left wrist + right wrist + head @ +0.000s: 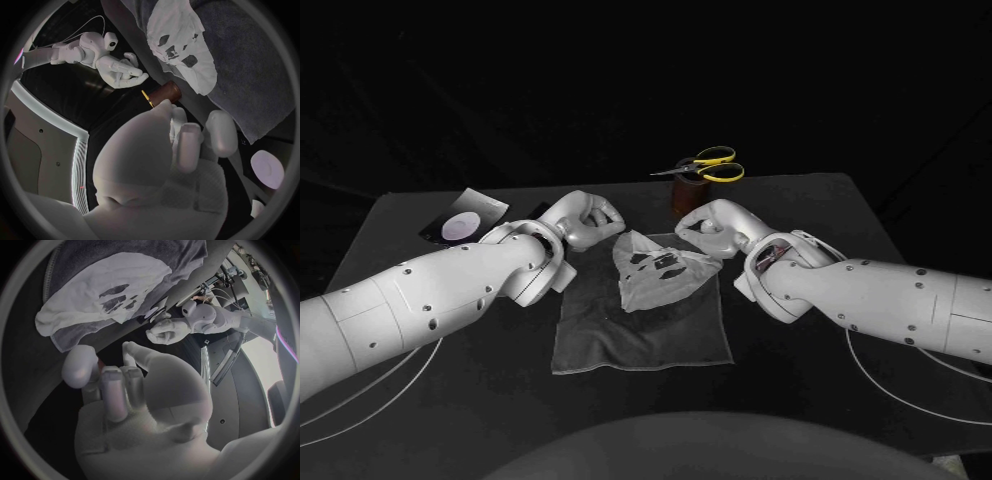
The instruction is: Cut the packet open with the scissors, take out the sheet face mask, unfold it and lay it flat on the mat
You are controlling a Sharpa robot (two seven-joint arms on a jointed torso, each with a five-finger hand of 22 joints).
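1. Your sheet face mask is out of its packet and lies on the far end of the mat. The eye and mouth holes show, but it looks rumpled, with one edge over the mat's far border.
2. Both hands hold nothing. The left hand hovers just left of the mask and the right hand just right of it, fingers curled nearly shut.
3. The packet sits at the far left of the table, well apart from the mat.
4. The scissors lie across the top of a brown holder at the far edge.
5. By my reading, cutting and taking out are done. You are left with smoothing the mask flat and centring it.
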